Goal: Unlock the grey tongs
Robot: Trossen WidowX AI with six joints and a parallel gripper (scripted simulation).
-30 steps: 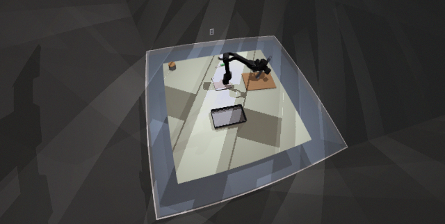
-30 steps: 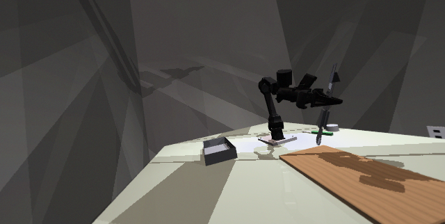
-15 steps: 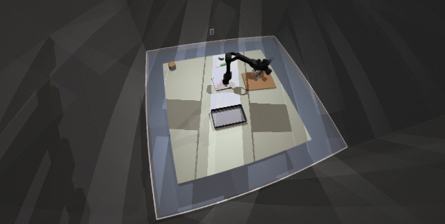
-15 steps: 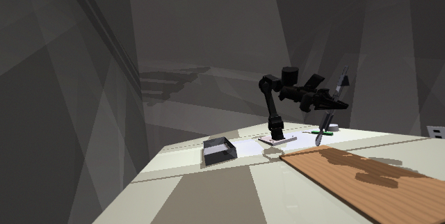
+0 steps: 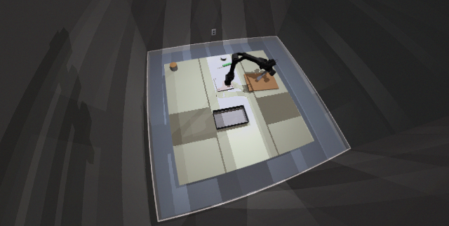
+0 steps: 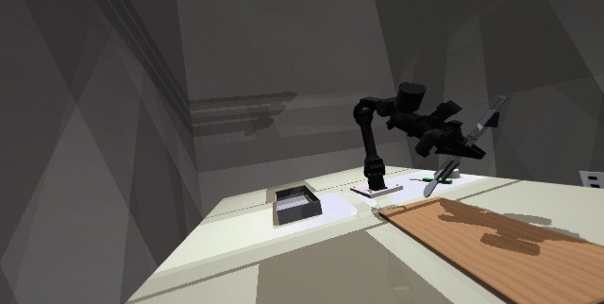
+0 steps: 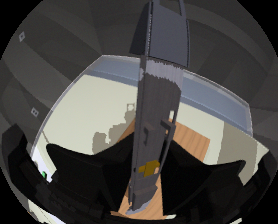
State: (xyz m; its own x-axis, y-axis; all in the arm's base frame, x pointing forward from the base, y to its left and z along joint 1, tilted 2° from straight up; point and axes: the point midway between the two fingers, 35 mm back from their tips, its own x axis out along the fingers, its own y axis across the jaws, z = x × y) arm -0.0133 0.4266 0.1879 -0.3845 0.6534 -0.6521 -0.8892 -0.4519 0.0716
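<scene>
The grey tongs (image 5: 260,78) (image 6: 487,120) (image 7: 160,95) are in the air over the wooden board (image 5: 253,86) (image 6: 472,247) (image 7: 196,141), not touching it. In the exterior view they are steeply slanted, rounded end low and the end with the dark block high. My gripper (image 6: 464,146) (image 7: 150,135) is shut on the tongs near mid-length, one black finger on each side. A brass-coloured piece (image 7: 150,168) shows on the tongs between the fingers. Whether the tong arms have sprung apart is not clear. The roasting tin (image 5: 231,126) (image 6: 304,213) holds no tongs.
A green-handled tool (image 5: 227,64) (image 6: 444,181) and a small round pale object (image 5: 223,58) (image 6: 453,173) lie near the arm's base (image 5: 224,88) (image 6: 377,192). An orange-topped cylinder (image 5: 173,66) stands at the far left corner. Hard shadows fall on the board and table.
</scene>
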